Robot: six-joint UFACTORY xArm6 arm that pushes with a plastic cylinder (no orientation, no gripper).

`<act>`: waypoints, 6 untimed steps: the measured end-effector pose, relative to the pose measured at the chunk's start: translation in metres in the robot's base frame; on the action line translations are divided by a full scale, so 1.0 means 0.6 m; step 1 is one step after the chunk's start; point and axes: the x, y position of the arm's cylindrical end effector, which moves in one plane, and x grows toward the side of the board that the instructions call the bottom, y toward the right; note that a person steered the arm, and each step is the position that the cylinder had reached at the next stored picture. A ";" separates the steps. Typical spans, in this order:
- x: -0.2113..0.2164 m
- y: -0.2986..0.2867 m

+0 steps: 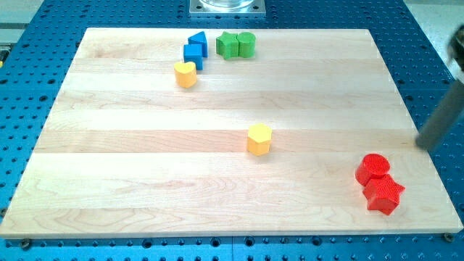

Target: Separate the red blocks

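Observation:
Two red blocks sit touching near the board's lower right: a red cylinder and, just below it, a red star-shaped block. My rod comes in from the view's right edge, blurred, and my tip stands just off the board's right edge. The tip is up and to the right of the red cylinder, apart from it by a small gap.
A yellow hexagon block lies at the board's middle. At the top sit a yellow heart-shaped block, a blue triangle above a blue block, and two green blocks side by side. The wooden board rests on a blue perforated table.

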 end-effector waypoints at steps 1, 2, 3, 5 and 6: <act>0.082 -0.066; 0.087 -0.158; 0.050 -0.233; -0.103 -0.291; -0.079 -0.276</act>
